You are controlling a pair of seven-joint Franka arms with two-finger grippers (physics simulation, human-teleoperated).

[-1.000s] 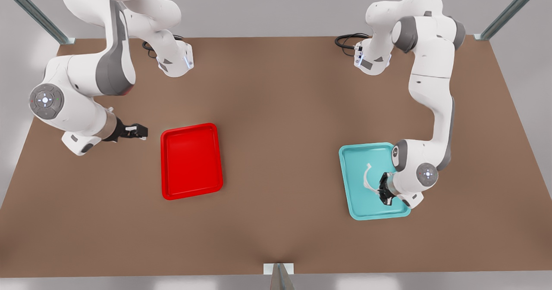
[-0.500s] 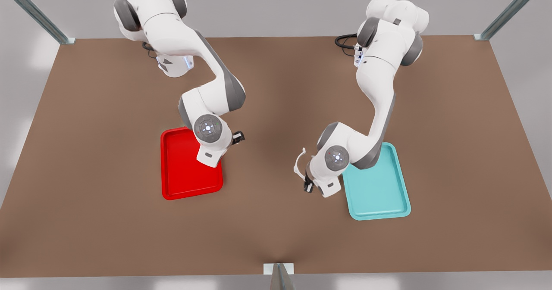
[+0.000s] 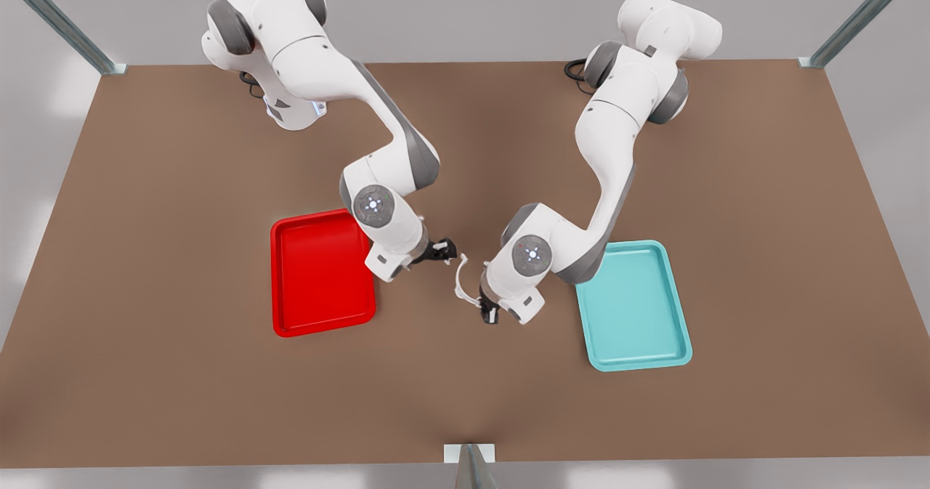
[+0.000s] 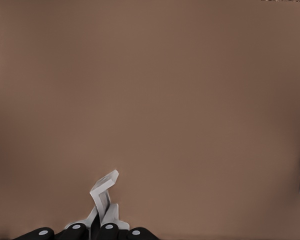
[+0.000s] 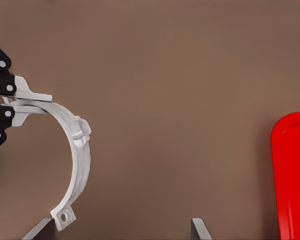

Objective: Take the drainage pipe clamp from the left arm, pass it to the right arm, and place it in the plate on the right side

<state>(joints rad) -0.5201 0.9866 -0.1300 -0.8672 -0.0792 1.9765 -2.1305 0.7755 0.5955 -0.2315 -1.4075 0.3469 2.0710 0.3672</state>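
the clamp (image 3: 461,280) hangs above the brown surface (image 3: 465,387) near the middle of the front view, between the red tray (image 3: 322,272) at centre left and the teal tray (image 3: 633,304) at centre right. the left gripper (image 3: 485,312), on the arm reaching in from the upper right of that frame, has its fingers closed on the lower end tab of the clamp; in the left wrist view the white tab (image 4: 104,195) sticks out from between the black fingers (image 4: 108,231) at the bottom edge.

the right gripper (image 3: 445,248), on the arm coming from the upper left, sits just beside the clamp's upper end. in the right wrist view its two fingers (image 5: 200,231) stand wide apart at the bottom of the frame, holding nothing, with the clamp's holed tab (image 5: 64,217) close to the one at lower left. the other gripper's fingers (image 5: 1,85) hold the far tab at the left edge there, and the red tray's rim (image 5: 279,175) shows at the right.

the risk from here looks to be in the handover. the free tab appears off toward one finger rather than centred, so closing now could catch only its edge, or push the thin ring aside and twist it in the left grip. if the left fingers then let go before the right hold is firm, the clamp would likely fall to the surface short of the red tray.
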